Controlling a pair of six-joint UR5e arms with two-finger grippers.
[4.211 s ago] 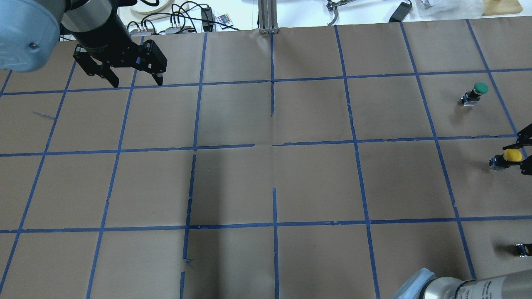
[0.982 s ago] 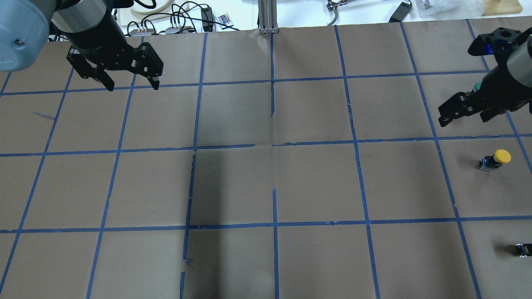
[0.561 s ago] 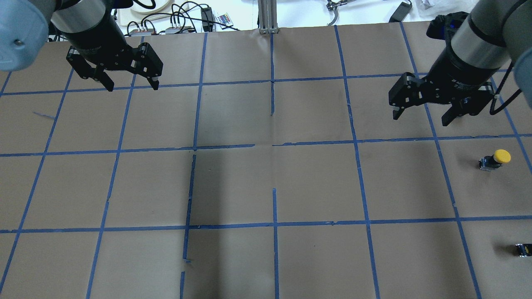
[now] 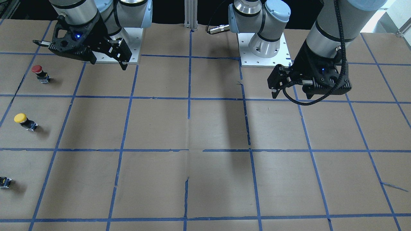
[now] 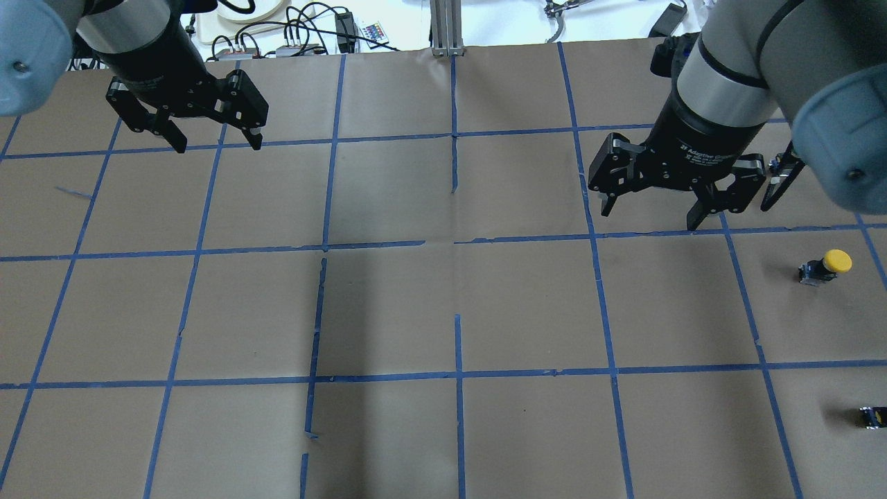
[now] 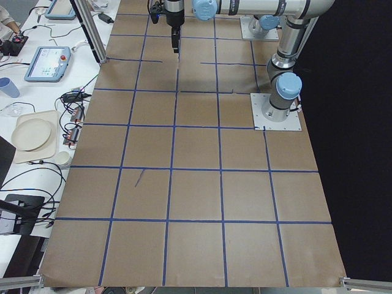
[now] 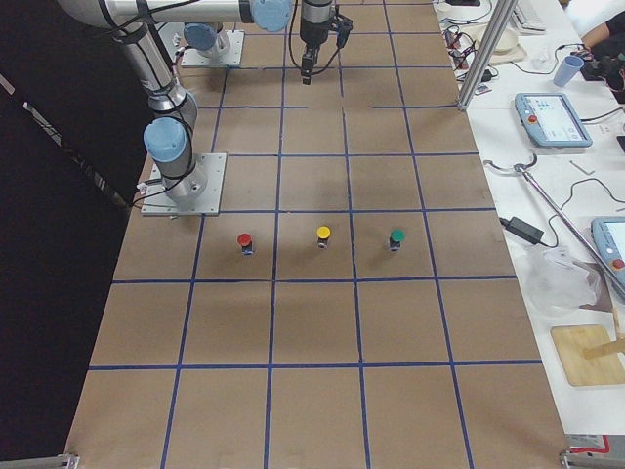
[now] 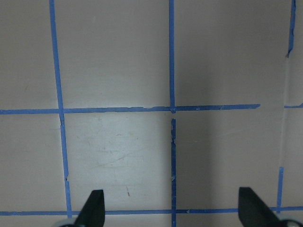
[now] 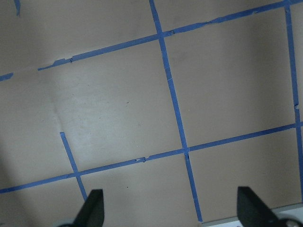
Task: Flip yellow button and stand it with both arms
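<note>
Two black pincers, both splayed wide and empty: left gripper [image 5: 218, 142] over the far-left squares of the table [image 5: 388, 305], right gripper [image 5: 649, 218] right of centre. Near the right edge, yellow button [image 5: 824, 266] standing cap-up, well apart from both.

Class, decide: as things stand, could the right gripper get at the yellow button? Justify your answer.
Probably yes. The right gripper hangs with jaws open, well apart from the yellow button, which sits alone in its square; only bare brown paper lies between them.
</note>
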